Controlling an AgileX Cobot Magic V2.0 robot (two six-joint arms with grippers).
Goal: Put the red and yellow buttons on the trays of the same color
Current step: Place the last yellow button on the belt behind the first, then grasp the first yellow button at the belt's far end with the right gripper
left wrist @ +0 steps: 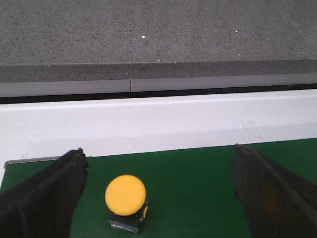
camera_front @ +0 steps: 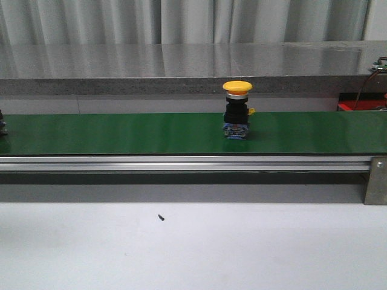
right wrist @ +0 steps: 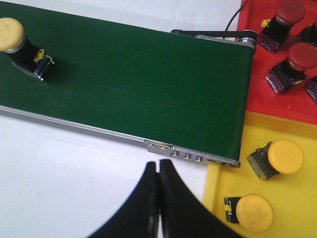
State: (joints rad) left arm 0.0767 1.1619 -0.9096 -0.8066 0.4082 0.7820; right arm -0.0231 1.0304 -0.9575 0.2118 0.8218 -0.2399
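Left gripper (left wrist: 158, 198): jaws spread wide and empty, hanging well above the belt, one dark finger (left wrist: 47, 198) on each side of the left wrist view.
Belt (camera_front: 121, 133): a long green conveyor running across the front view, behind a strip of white table (camera_front: 193, 248).
Button (camera_front: 237, 109): yellow mushroom cap on a black body with a blue base, standing upright on the belt, a little right of centre in the front view.
Button and left jaws: in the left wrist view another button, at the belt's left end, sits between the open fingers but much closer to one finger than the other, apart from both. Its long axis is vertical, cap up, so the jaws look set to close across the body from either side once centred.
Right gripper (right wrist: 158, 198): jaws pressed together and holding nothing, hovering over the white table just beside the belt's end.
Button and right jaws: in the right wrist view the button (right wrist: 20, 44) is well apart, far along the belt.
Nearer arm: the right.
Yellow tray (right wrist: 297, 198): at the belt's end, holding two yellow buttons standing upright.
Red tray (right wrist: 257, 94): touching the yellow tray, holding red buttons.
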